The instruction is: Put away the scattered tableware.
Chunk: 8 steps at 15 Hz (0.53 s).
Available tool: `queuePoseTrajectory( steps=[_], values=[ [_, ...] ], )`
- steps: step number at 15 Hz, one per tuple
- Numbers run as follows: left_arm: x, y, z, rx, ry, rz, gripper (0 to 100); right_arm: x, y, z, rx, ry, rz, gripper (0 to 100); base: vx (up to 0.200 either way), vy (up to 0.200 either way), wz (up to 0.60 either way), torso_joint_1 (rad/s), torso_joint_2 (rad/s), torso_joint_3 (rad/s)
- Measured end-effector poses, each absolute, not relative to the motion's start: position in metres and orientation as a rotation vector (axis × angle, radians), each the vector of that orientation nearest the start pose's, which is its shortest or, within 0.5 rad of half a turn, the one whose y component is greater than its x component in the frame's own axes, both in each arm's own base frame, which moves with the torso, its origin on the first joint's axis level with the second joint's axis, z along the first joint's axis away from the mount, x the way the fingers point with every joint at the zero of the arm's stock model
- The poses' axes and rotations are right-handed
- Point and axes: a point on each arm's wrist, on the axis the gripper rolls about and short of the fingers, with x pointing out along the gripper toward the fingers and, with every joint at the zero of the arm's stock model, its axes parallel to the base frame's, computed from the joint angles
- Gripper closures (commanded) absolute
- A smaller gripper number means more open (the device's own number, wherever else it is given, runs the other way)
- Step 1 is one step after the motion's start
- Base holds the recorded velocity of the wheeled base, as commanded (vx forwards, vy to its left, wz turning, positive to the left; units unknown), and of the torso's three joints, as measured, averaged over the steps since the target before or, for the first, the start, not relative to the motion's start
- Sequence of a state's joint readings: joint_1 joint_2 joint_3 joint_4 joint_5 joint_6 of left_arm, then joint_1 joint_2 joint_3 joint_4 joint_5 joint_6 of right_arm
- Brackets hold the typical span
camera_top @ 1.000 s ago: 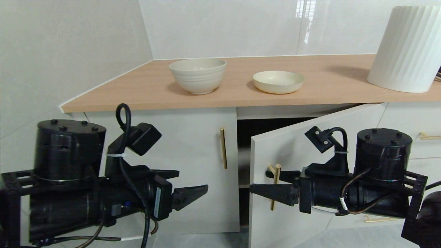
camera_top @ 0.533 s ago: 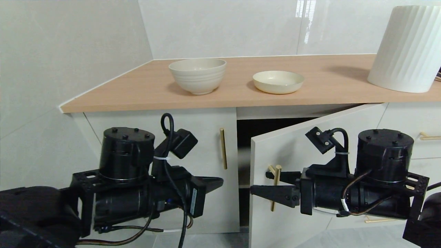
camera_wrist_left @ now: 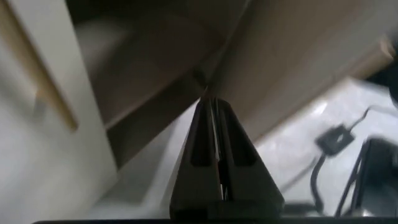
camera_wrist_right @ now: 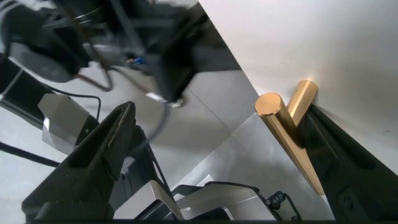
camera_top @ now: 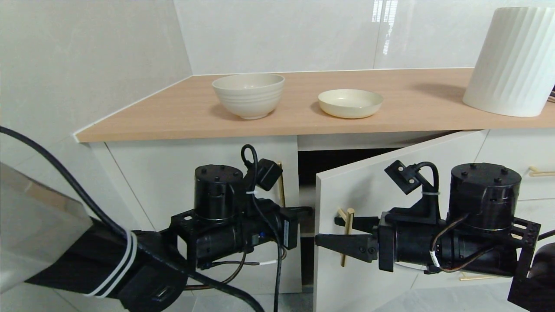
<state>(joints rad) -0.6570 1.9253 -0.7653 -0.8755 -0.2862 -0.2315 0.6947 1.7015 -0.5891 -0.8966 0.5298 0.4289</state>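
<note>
Head view: the bowl (camera_top: 249,94), likely hard, slick and breakable, wanted a rim pinch, while the right gripper (camera_top: 327,229) straddled the door handle (camera_top: 348,219) unclenched and the left gripper (camera_top: 305,211) was clenched empty.

On countertop (camera_top: 173,117), bowl (camera_top: 249,94) left of dish (camera_top: 350,102), cabinet door (camera_top: 390,173) ajar below, perhaps shelf (camera_wrist_left: 146,115) inside

The left arm (camera_top: 208,236) and right arm (camera_top: 459,249) are matt black. Each wrist carries a squat cylinder (camera_top: 218,190) with small screws in its cap and a boxy camera (camera_top: 265,173) fed by a looped cable (camera_top: 249,156). The left claw (camera_wrist_left: 211,109) and right claw (camera_top: 327,229) have tapering wedge fingers, and two white bands (camera_top: 121,264) ring the left forearm beside a grey shell (camera_top: 34,225).
</note>
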Motion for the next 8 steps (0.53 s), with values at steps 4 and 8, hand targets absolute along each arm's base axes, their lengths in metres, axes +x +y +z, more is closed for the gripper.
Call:
queuePoseTrajectory(
  steps=[4,8],
  values=[
    [0.274,-0.23,0.115,-0.179,0.407,-0.917,100,0.209,0.189,0.153,0.354,0.487,1.149,0,0.0,0.0,0.0,0.0,0.0,0.0],
    [0.275,-0.238,0.11,-0.18,0.396,-0.933,100,0.21,0.189,0.152,0.354,0.489,1.145,0,0.0,0.0,0.0,0.0,0.0,0.0]
  ],
)
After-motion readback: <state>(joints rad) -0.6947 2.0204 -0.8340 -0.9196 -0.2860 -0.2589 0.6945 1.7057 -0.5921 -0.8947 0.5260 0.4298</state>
